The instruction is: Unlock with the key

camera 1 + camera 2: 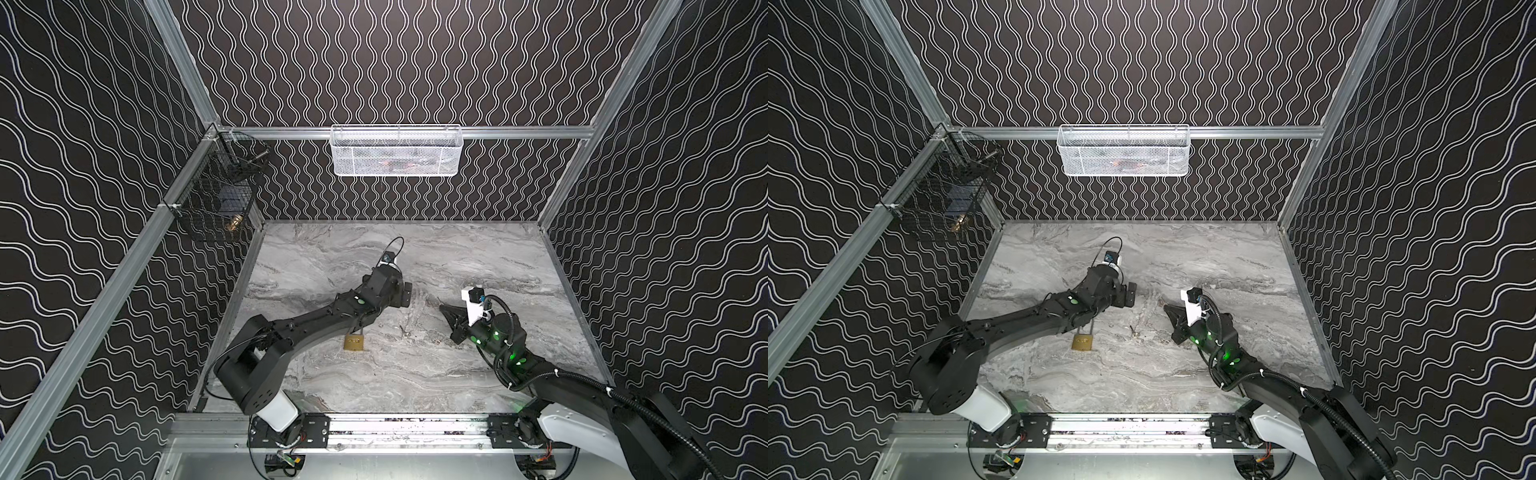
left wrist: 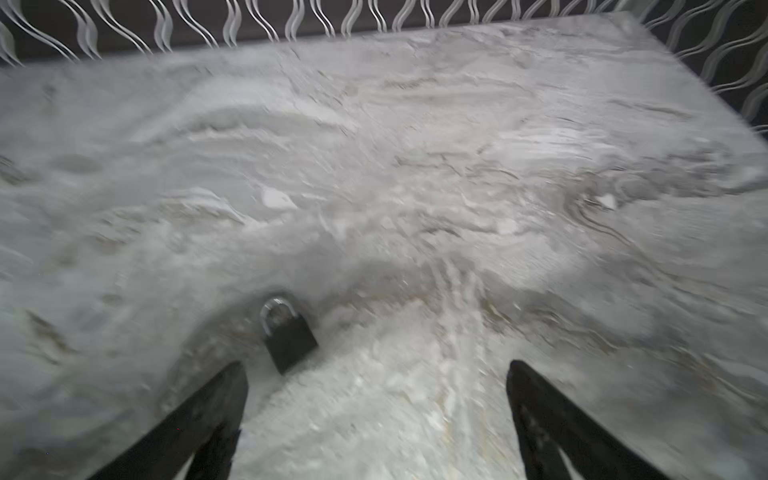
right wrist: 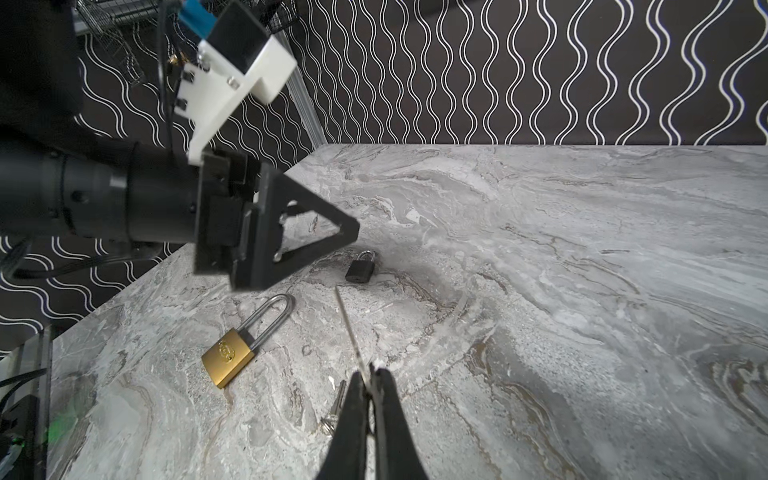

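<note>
My right gripper is shut on a thin silver key, seen edge-on and sticking out past the fingertips above the marble table. A small black padlock lies just beyond the key's tip. My left gripper hovers open over that black padlock, which lies nearer one finger and is not touched. A brass padlock with a long shackle lies flat beside the left forearm. In both top views the left gripper and right gripper face each other mid-table.
A second key on a ring lies on the table beside the right fingers. A white mesh basket hangs on the back rail and a black wire basket on the left rail. Patterned walls close in three sides.
</note>
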You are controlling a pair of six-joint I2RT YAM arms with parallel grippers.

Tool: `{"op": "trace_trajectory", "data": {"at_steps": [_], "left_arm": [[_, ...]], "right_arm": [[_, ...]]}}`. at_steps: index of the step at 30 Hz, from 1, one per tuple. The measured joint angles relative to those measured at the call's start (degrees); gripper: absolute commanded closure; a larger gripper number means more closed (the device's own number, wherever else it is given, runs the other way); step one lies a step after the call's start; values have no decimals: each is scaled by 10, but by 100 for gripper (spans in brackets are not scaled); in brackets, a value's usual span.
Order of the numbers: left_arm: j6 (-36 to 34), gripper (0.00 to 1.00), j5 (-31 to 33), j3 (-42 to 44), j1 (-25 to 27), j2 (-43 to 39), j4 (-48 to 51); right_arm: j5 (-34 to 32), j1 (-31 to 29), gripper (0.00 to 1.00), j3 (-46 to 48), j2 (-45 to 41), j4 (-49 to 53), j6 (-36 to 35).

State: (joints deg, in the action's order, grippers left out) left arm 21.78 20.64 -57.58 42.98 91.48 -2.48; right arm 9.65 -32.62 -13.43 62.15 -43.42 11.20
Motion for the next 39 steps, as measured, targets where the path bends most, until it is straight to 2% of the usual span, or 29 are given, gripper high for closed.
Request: {"op": "trace_trajectory", "data": {"at_steps": [2, 3, 4, 5, 6, 7, 9, 11, 15, 18, 23, 28, 39], "left_arm": [[-9, 34, 38, 7, 7, -2, -37], [-8, 39, 47, 17, 10, -6, -56], [5, 33, 60, 21, 11, -9, -56], [25, 23, 72, 18, 9, -9, -50], [45, 18, 84, 2, 4, -4, -25], [57, 17, 91, -24, -1, 5, 1], [84, 22, 92, -115, -10, 42, 72], [100, 23, 80, -198, -16, 82, 139], [151, 32, -4, -295, -45, 169, 272], [190, 34, -77, -296, -75, 210, 334], [230, 37, -135, -297, -83, 232, 382], [238, 39, -140, -311, -95, 262, 400], [263, 47, -136, -309, -112, 273, 407]], "right_arm": [[3, 0, 100, 0, 3, -4, 0], [4, 0, 100, 0, 4, -6, 0], [5, 0, 100, -1, 4, -6, 0], [6, 0, 100, -1, 4, -6, 0], [6, 0, 100, -1, 4, -6, 0], [6, 0, 100, -1, 4, -6, 0], [6, 0, 100, -1, 5, -8, 0], [9, 0, 100, -1, 6, -8, 0], [11, 0, 100, -2, 6, -10, 0], [15, 0, 100, -2, 7, -11, 0], [19, 0, 100, -2, 21, -20, 0], [28, 0, 100, -8, 29, -22, 2], [33, 0, 100, -15, 39, -23, -1]]}}
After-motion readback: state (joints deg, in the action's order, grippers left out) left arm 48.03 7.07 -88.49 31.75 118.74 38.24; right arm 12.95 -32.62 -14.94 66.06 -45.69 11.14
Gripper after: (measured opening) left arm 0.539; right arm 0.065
